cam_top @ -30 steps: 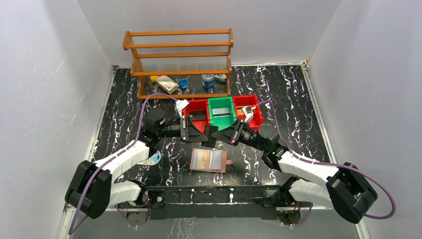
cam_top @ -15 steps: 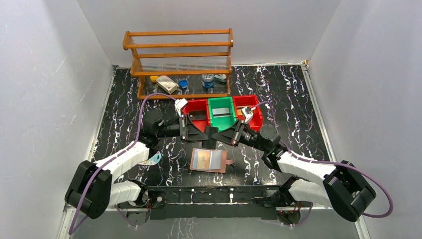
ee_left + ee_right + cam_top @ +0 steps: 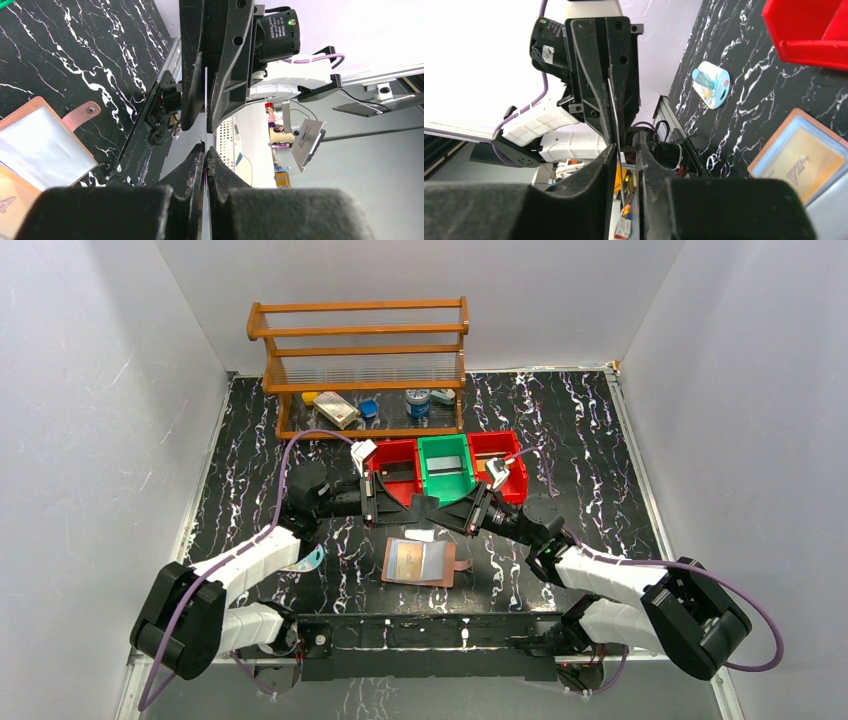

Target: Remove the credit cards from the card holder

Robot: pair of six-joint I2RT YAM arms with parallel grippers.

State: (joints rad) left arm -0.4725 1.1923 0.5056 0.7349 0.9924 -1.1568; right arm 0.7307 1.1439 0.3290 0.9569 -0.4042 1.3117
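Holder (image 3: 438, 563) open, orange card (image 3: 405, 560) in pkt

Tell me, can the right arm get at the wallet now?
Probably, but not at once. The wallet lies open and uncovered close by the right gripper, whose fingers straddle a card that the left gripper pinches; it must back off that first.

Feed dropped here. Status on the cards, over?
Left pincer shut on card. Right pincer slightly open around same card. Wallet lies open below, orange card inside. Nothing blocking.
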